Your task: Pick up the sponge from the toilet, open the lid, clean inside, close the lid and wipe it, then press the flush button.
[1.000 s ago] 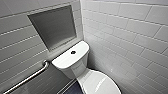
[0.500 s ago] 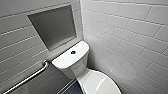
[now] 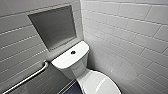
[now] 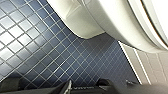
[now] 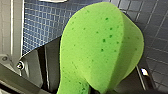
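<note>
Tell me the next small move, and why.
Probably raise the left gripper toward the front edge of the lid. The lid looks shut, the sponge is folded in the right gripper, and the left one hangs low beside the bowl, above the floor tiles.

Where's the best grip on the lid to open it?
Take the lid probably by its rim at the end away from the tank, from the front or side, a finger under the lip. It lies flat and shut, hinged at the tank end, so its top offers no pinch. The right gripper holds the sponge.
</note>
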